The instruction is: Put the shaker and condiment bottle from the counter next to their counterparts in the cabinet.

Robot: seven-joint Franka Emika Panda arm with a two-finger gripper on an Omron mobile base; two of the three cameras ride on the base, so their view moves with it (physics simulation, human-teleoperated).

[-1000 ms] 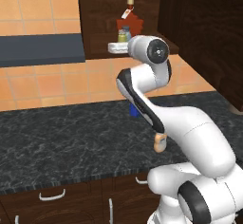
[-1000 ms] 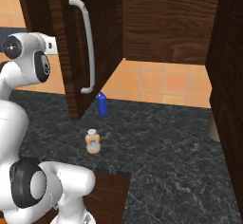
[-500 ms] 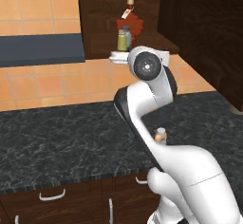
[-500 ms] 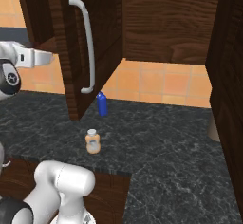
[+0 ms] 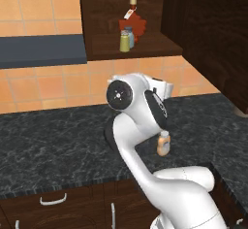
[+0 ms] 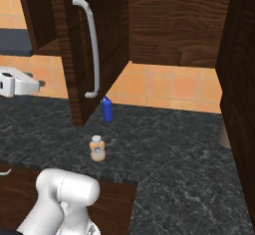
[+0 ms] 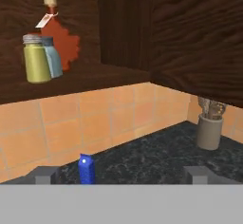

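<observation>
Gripper (image 7: 120,173) open and empty, facing cabinet (image 7: 128,33). Shaker (image 7: 36,58) on shelf, touching grey-blue shaker (image 7: 53,57) by red leaf bottle (image 7: 64,40). Condiment bottle (image 6: 97,148) upright on counter (image 6: 164,149).

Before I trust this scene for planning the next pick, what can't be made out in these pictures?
- Grey-blue shaker: partly hidden behind the yellow-green shaker in the hand view.
- Utensil holder: cut by the cabinet side in the right base view.
</observation>
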